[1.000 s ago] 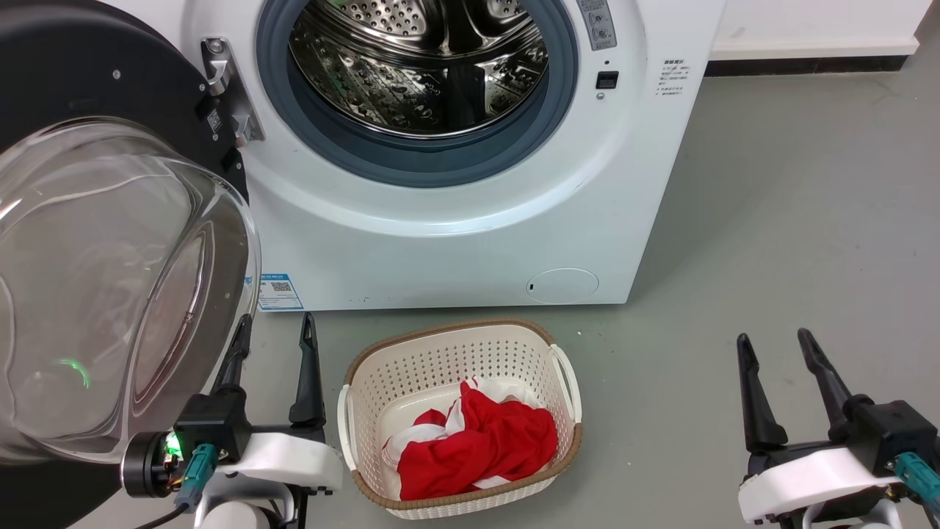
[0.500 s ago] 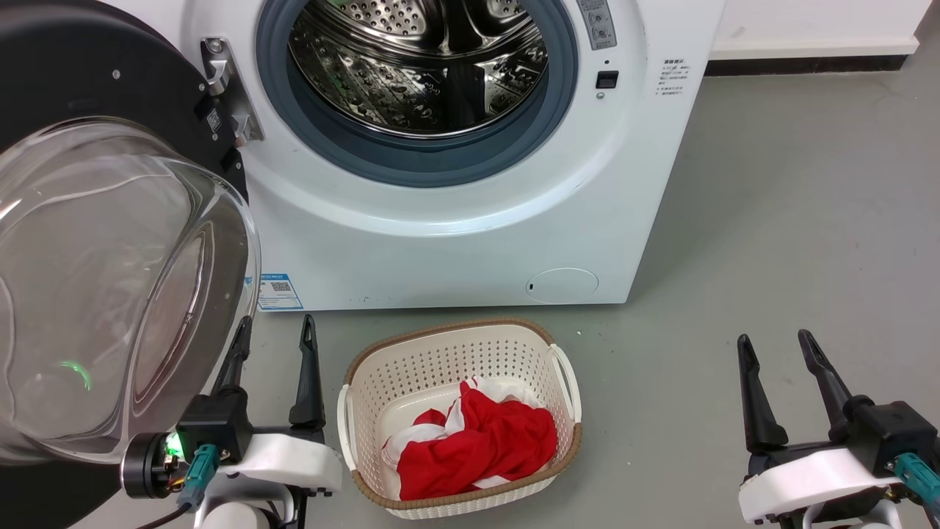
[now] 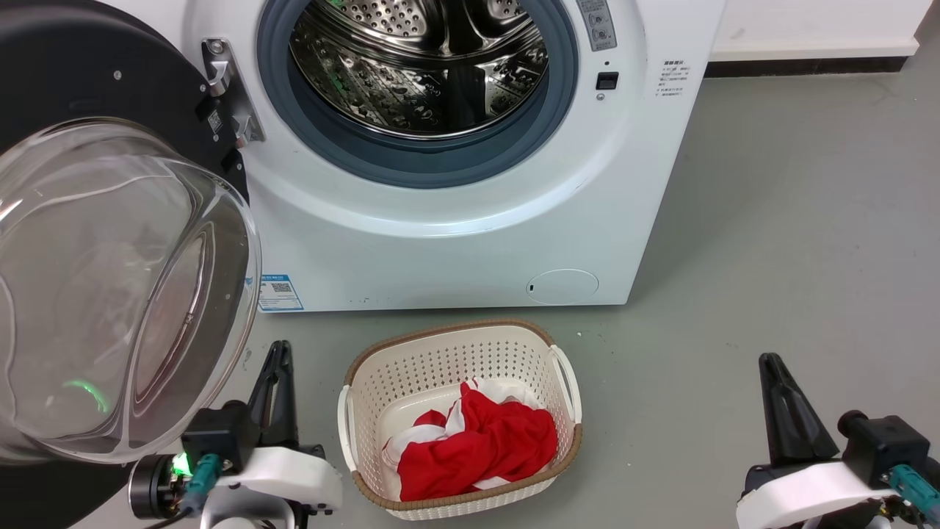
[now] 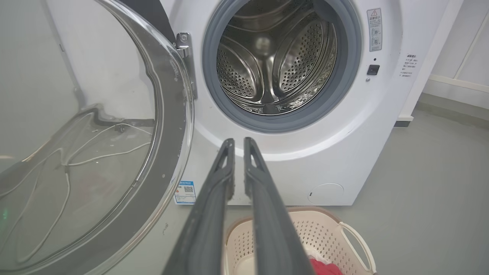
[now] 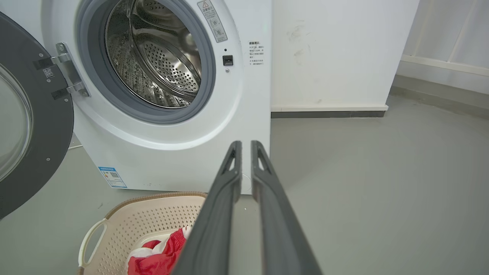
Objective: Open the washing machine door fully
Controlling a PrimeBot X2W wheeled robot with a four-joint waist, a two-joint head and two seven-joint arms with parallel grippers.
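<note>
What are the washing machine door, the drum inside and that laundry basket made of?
The washing machine door looks like a clear glass bowl, glossy with reflections, in a shiny black rim, probably plastic. The drum looks like polished steel: mirror-like, perforated. The laundry basket seems matte cream plastic with moulded holes; its brown rim looks woven, perhaps rattan-style.
</note>
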